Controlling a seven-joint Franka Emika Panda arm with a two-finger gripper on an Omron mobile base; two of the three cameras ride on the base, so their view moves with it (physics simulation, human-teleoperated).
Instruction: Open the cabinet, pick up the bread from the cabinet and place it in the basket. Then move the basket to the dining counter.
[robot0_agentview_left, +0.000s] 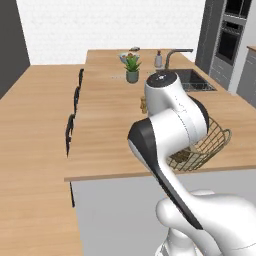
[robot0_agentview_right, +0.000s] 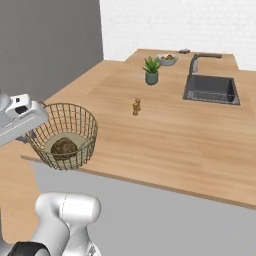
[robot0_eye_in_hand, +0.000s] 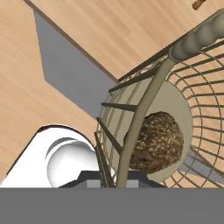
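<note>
The wire-mesh basket (robot0_agentview_right: 75, 120) stands at the near left corner of the dining counter (robot0_agentview_right: 165, 135), right by its edge. The dark brown lumpy bread (robot0_agentview_right: 63, 146) lies on the basket's beige bottom. My gripper (robot0_agentview_right: 29, 135) is at the basket's left rim, shut on the wire. In the hand view the thick rim (robot0_eye_in_hand: 197, 37) curves down into my gripper (robot0_eye_in_hand: 117, 180), with the bread (robot0_eye_in_hand: 157, 140) just beyond it. In the left base view my arm covers most of the basket (robot0_agentview_left: 215, 140). I cannot tell whether the basket rests on the top or hangs just above it.
A dark sink (robot0_agentview_right: 210, 89) with a faucet (robot0_agentview_right: 196, 59) is set in the far right of the counter. A potted plant (robot0_agentview_right: 151, 70), a bowl (robot0_agentview_right: 167, 58) and a small tan object (robot0_agentview_right: 135, 106) stand farther back. Dark stools (robot0_agentview_left: 70, 130) line the counter's left side.
</note>
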